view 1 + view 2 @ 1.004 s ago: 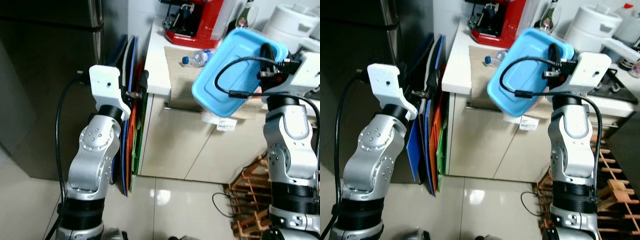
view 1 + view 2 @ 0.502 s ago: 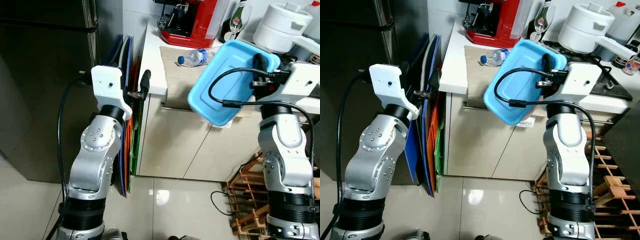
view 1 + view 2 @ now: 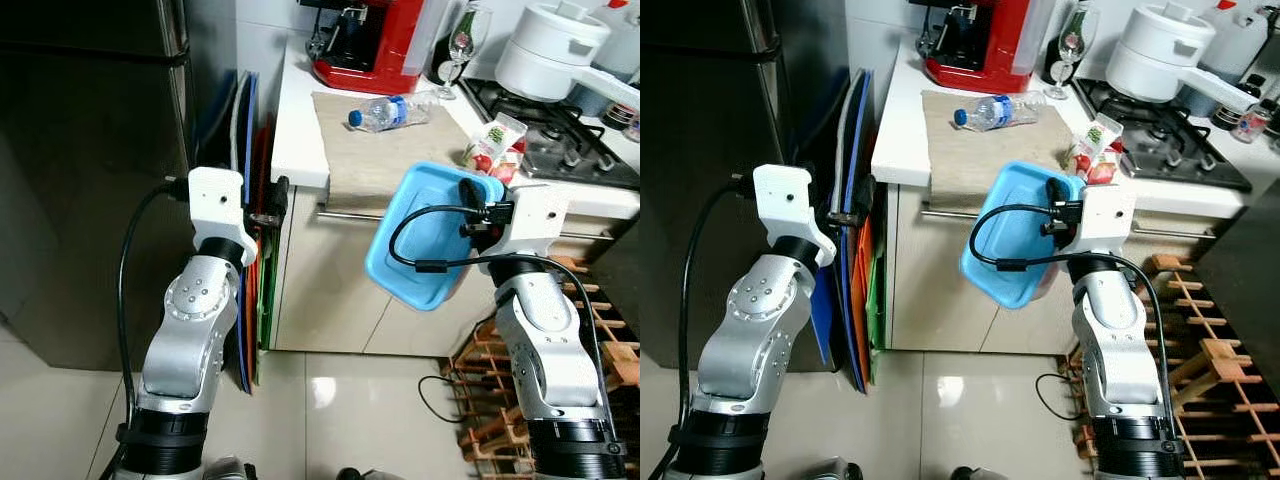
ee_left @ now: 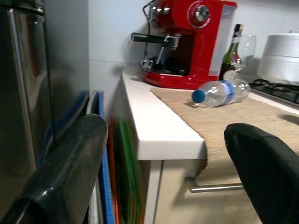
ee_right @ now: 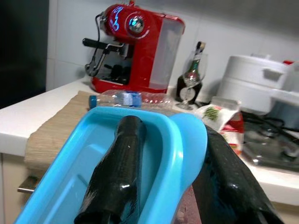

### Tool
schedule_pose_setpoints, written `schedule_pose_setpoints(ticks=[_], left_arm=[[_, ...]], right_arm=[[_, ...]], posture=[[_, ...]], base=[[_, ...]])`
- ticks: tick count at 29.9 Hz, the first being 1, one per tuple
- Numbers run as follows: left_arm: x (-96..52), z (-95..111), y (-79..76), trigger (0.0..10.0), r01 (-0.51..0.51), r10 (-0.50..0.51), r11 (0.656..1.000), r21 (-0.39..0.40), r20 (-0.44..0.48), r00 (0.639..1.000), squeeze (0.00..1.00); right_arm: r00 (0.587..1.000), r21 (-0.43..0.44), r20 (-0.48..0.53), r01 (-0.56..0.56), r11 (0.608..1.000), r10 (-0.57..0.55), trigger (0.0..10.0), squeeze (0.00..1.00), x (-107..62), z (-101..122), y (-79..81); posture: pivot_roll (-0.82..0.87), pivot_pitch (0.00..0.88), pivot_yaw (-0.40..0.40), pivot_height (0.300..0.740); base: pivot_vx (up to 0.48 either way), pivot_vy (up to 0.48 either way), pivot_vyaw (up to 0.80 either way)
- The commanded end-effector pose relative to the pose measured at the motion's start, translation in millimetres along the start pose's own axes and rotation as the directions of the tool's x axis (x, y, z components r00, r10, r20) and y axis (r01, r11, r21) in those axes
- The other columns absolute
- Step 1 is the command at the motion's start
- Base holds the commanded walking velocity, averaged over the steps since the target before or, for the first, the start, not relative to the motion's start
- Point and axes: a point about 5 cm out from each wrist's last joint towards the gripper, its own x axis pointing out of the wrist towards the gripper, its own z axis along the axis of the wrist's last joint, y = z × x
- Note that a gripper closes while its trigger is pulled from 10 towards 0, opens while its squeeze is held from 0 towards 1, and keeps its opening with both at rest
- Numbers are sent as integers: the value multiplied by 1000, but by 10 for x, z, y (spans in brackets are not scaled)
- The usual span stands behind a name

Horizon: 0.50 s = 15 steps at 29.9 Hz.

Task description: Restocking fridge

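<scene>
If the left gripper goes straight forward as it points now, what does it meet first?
Probably the white counter edge: the open left gripper points along the cabinet front towards it, and the water bottle and red coffee machine lie further back. Depth is unclear, so it may pass just beside that edge.

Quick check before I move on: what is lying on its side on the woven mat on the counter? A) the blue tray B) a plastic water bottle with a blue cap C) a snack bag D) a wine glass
B: the plastic water bottle lies flat on the mat, blue cap toward the fridge side; the blue tray is held in the right gripper.
</scene>
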Motion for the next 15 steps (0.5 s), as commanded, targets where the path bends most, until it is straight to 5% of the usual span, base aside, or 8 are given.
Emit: schedule_pose_setpoints(ticks=[1, 15], left_arm=[[2, -15, -34, 10000, 5, -5, 1000, 13, -3, 1000, 0], [-58, -144, -29, 10000, 2, -1, 1000, 26, -46, 999, 0]], right_arm=[[998, -28, 53, 27, 999, -25, 0, 200, 5, 92, -78], [999, -17, 29, 22, 1000, -22, 0, 204, -47, -7, -59]], posture=[[-18, 14, -89, 740], [-18, 1, -84, 740]], base=[[0, 0, 0], [-20, 0, 0]])
